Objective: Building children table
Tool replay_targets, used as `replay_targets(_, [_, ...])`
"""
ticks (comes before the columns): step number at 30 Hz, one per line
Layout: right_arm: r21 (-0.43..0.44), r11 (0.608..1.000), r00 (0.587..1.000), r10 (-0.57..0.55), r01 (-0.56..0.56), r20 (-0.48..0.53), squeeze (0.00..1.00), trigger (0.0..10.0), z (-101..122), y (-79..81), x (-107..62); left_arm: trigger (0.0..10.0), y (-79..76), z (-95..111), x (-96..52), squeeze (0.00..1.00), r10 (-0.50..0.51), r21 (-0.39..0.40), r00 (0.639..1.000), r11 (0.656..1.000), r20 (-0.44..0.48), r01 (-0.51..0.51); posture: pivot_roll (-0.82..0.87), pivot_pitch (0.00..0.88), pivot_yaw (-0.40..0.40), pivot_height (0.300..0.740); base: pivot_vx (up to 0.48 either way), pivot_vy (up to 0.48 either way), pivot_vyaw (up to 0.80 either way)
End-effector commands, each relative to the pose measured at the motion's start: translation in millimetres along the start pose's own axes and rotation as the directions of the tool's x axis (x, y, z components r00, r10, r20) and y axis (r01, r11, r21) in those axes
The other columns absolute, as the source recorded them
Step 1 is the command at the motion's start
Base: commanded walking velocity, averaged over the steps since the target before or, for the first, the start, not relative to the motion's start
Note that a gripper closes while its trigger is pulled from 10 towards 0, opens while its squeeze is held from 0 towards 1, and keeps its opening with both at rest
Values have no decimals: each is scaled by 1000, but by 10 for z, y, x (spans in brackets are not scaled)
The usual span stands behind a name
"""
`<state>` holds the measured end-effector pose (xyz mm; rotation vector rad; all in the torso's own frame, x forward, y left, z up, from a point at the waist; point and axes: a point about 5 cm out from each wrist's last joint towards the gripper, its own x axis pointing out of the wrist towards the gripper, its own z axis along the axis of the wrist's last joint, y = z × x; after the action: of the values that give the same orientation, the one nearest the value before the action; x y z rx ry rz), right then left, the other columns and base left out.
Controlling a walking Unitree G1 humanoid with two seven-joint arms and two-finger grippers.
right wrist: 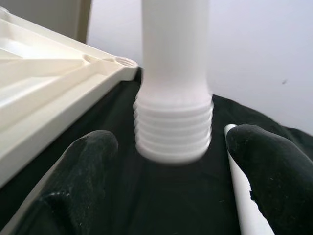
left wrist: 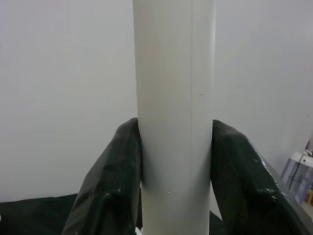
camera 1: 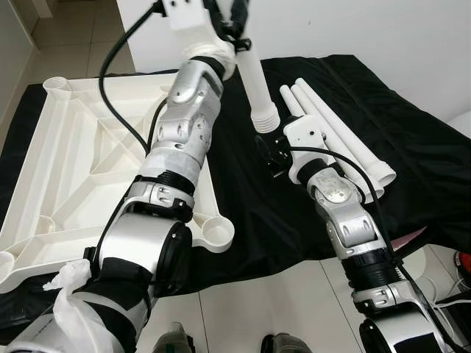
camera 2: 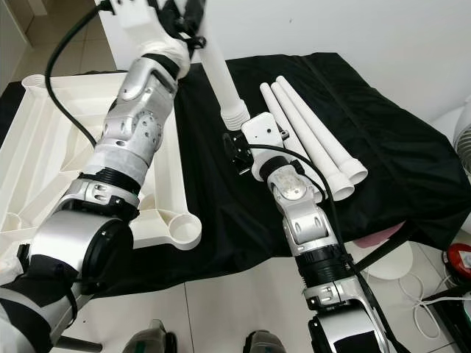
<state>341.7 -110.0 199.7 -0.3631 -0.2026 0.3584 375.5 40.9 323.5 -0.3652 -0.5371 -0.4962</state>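
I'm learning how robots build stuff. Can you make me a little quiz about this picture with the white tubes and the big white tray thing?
1. True or false: the left gripper is shut on a white table leg.
2. How many more legs lie on the black cloth? A) one B) three C) six
3. Fill in: the held leg's bottom end has screw ____.

Key:
1. True. Both black fingers press against its sides.
2. B. Three spare legs lie side by side, to the right of the upturned tabletop.
3. Threads. They hang between the open fingers of the right gripper.
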Motion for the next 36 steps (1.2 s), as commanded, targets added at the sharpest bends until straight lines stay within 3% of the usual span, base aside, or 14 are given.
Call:
replay_targets(1, [-17,1000,1000,-8,7,-13,0,10000,20,2,46,10000,-154,-7,-8,0,-115,30,993,993,1,115,-11,0,11,740,0,0,0])
replay_targets(19, [-64,997,995,-49,44,-81,0,10000,-34,-92,251,10000,-442,-98,-162,0,-169,18,985,985,-20,169,8,0,-2,740,0,0,0])
replay_targets(32, [-109,994,998,-34,29,-44,0,10000,25,-85,336,10000,-542,-100,-193,0,-189,1,981,982,-29,189,7,0,-4,740,0,0,0])
replay_targets(33, [-112,993,999,-32,27,-41,0,9765,29,-82,339,10000,-547,-101,-195,0,-191,0,981,982,-29,191,7,0,-4,740,0,0,0])
replay_targets(34, [-110,994,999,-28,23,-39,0,6627,32,-76,339,10000,-551,-101,-196,0,-191,0,981,981,-29,191,7,0,-4,740,0,0,0])
replay_targets(35, [-110,994,999,-28,23,-39,0,6627,32,-76,339,10000,-551,-101,-196,0,-191,0,981,981,-29,191,7,0,-4,740,0,0,0])
replay_targets(36, [-108,994,999,-22,18,-38,0,3608,33,-70,338,10000,-554,-101,-196,0,-192,-1,981,981,-29,192,7,0,-4,740,0,0,0])
